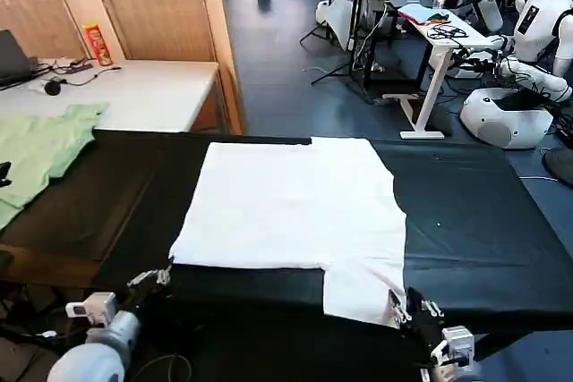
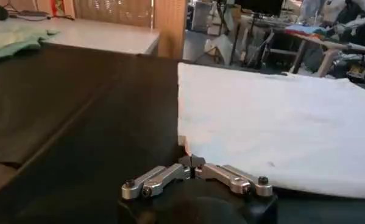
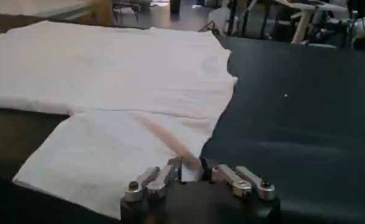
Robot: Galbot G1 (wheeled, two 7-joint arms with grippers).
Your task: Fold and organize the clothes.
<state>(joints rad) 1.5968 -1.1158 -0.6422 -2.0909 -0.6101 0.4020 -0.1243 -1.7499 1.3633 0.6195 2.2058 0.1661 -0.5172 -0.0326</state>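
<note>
The white T-shirt (image 1: 295, 207) lay plain side up across the black surface (image 1: 474, 221), one sleeve hanging toward the near edge. The left hand (image 1: 159, 276) sat at the shirt's near left corner, its fingers drawn almost together right at the hem, though I couldn't tell whether any cloth was caught. The right hand (image 1: 405, 303) was closing on the sleeve's corner. If one side lifted without the other gripping, I reckoned the fabric would drag crooked and bunch, spoiling the fold.
</note>
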